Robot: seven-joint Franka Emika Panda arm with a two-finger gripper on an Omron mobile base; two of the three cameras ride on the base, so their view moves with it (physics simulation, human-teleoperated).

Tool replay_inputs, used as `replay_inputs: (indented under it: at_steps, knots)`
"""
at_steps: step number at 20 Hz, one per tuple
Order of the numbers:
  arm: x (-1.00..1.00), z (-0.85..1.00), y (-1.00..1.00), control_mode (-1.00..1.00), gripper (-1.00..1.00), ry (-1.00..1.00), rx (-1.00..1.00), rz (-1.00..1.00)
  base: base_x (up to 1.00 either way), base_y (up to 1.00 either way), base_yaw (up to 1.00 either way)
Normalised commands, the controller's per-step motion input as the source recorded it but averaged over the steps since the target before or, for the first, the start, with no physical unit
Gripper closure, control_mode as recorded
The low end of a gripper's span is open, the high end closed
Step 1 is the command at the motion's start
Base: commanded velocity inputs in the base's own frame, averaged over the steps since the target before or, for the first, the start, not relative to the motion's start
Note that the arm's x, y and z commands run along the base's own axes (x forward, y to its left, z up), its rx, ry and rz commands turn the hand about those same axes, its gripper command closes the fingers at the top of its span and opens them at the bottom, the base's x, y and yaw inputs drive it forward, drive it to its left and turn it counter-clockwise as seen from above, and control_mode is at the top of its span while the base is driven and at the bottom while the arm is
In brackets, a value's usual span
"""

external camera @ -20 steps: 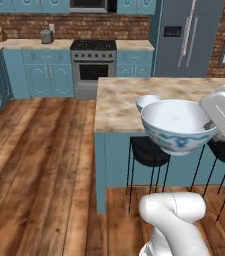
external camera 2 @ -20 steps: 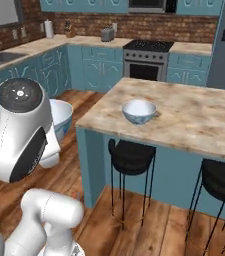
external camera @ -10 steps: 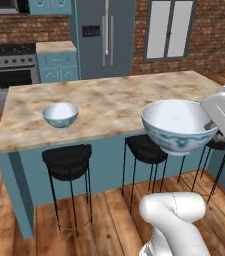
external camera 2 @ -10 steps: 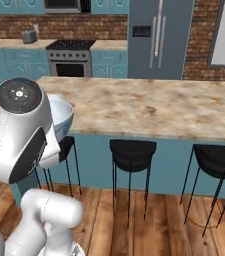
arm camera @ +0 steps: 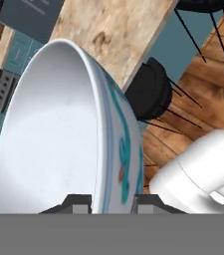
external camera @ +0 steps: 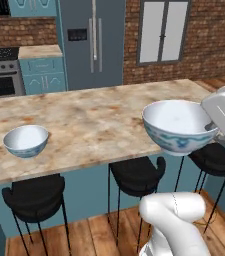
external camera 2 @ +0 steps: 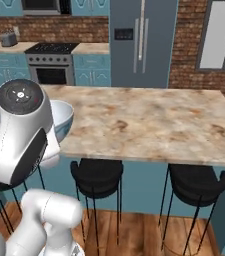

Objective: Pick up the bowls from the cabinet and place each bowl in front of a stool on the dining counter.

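Note:
My gripper [arm camera: 111, 204] is shut on the rim of a white bowl [arm camera: 49, 134] with a blue pattern, one fingertip inside [arm camera: 78, 201] and one outside. In the left base view the held bowl [external camera: 179, 125] hangs upright at the near edge of the dining counter [external camera: 94, 120], above a black stool [external camera: 136, 175], with the gripper [external camera: 207, 127] on its right rim. The other bowl [external camera: 26, 141] stands on the counter at the left, behind another stool [external camera: 34, 197]. In the right base view the held bowl [external camera 2: 61, 117] peeks from behind my arm. The cabinet is out of view.
A third stool [external camera: 216, 157] stands under the counter's right end. Beyond the counter [external camera 2: 149, 120] are a grey fridge [external camera 2: 141, 42], a stove [external camera 2: 51, 62] and a brick wall with a window [external camera: 164, 32]. Three stools [external camera 2: 96, 177] [external camera 2: 196, 182] line the near side over the wood floor.
The base has moved and the whole scene has swept left; the stove gave way to fridge and window. The bowl stays held in the same pose; the counter bowl now lies far left.

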Motion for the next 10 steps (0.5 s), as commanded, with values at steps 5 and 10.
replay_inputs:
  at_steps: [5, 10]
  knots:
    - [0.0, 0.0, 0.0, 1.0, 1.0, 0.0, 0.0, 0.0, 0.83, -0.17, 0.01]
    - [0.79, -0.3, -0.13, -1.0, 1.0, 0.0, 0.07, 0.02, 0.16, -0.03, 0.0]
